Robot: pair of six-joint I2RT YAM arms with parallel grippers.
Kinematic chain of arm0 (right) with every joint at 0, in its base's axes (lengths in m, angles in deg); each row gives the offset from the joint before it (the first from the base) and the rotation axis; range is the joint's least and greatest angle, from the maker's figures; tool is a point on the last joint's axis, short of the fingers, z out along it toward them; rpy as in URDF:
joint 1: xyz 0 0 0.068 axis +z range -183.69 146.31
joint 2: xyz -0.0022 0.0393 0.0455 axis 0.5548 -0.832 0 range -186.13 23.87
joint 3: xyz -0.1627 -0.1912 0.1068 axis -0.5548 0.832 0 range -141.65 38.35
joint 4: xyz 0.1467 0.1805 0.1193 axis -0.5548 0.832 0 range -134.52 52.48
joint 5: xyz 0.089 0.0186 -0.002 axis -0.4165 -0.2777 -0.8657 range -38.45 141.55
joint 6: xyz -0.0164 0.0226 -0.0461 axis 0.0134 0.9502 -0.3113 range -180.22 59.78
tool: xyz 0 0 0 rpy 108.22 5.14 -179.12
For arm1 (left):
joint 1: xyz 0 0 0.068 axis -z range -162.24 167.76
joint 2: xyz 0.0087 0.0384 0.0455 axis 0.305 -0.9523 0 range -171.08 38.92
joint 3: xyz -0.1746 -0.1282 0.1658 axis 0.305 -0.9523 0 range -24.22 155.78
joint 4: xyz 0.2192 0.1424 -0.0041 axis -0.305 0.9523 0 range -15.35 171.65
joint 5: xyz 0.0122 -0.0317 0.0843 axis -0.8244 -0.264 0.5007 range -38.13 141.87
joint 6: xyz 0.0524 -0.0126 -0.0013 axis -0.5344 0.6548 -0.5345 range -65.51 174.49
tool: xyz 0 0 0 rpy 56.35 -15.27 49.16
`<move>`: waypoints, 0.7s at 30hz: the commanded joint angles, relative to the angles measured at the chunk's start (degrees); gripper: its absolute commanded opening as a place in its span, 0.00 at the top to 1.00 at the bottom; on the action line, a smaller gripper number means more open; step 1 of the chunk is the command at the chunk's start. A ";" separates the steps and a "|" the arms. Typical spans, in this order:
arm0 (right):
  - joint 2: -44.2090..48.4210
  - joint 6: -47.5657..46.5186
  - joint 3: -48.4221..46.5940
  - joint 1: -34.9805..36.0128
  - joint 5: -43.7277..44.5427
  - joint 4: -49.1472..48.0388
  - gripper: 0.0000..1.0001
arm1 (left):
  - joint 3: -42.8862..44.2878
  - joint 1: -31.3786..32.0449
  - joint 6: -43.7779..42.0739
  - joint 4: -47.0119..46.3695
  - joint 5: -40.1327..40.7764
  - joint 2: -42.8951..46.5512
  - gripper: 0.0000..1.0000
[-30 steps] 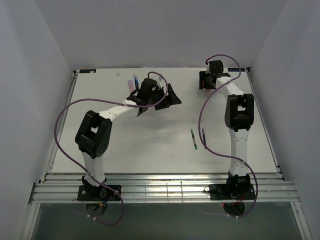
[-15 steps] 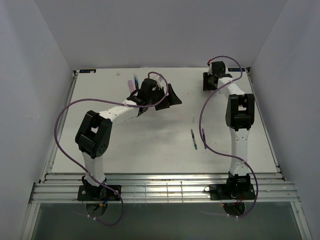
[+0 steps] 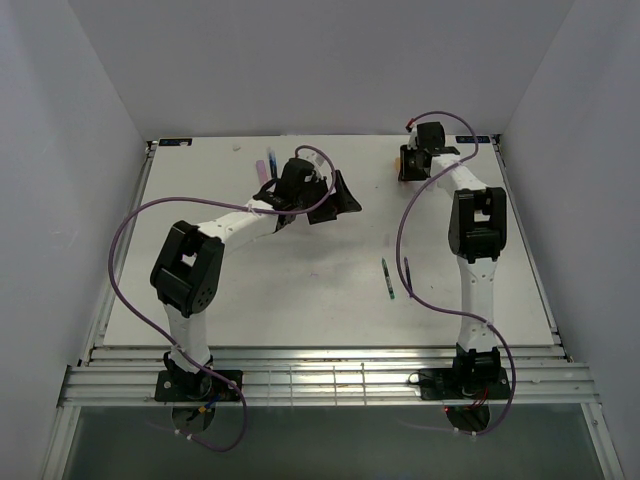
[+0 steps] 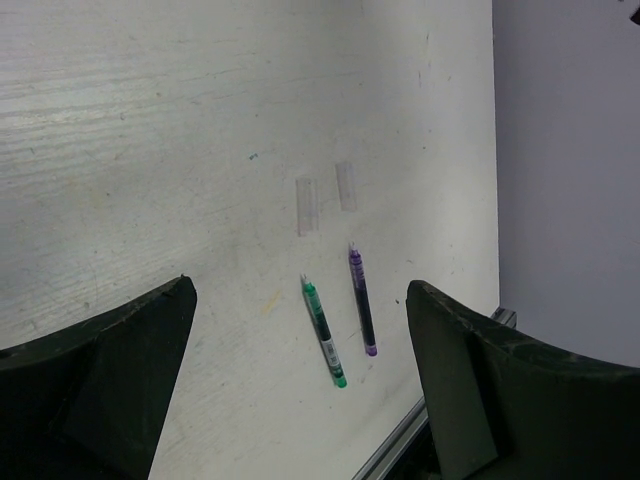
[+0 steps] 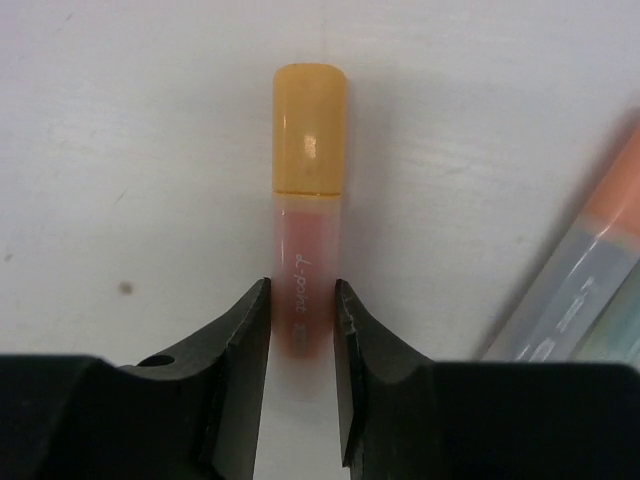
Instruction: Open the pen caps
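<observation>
In the right wrist view a stubby orange pen (image 5: pixel 303 255) lies on the white table with its yellow-orange pen cap (image 5: pixel 310 130) pointing away. My right gripper (image 5: pixel 302 305) is shut on the pen's body below the cap, and both fingers touch it. From above, that gripper (image 3: pixel 411 160) is at the far right of the table. My left gripper (image 3: pixel 335 195) hovers open and holds nothing. Its wrist view shows a thin green pen (image 4: pixel 324 332) and a thin purple pen (image 4: pixel 361 302) lying uncapped, with two clear caps (image 4: pixel 306 206) beyond them.
More pastel pens (image 5: pixel 590 270) lie just right of the held pen. A pink and a blue pen (image 3: pixel 266 165) lie at the far left, behind the left gripper. The two thin pens (image 3: pixel 387 278) lie mid-right, near the right arm's purple cable. The table's right edge (image 3: pixel 545 290) is close by.
My right gripper's jaws have closed in from partly open onto the orange pen, and the wrist has shifted slightly. The left arm and the pens on the table have not moved.
</observation>
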 commanded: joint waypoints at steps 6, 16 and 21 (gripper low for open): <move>29.65 6.25 26.95 6.30 -1.13 -4.77 0.92 | 1.55 -1.86 -1.21 3.02 0.68 1.96 0.05; 55.34 11.61 56.61 18.07 -1.66 -5.21 0.92 | 3.05 -1.86 0.72 7.43 -0.63 2.22 0.06; 62.91 14.69 65.23 22.04 -3.58 -7.58 0.92 | -3.28 -1.77 4.15 2.50 -3.36 4.24 0.14</move>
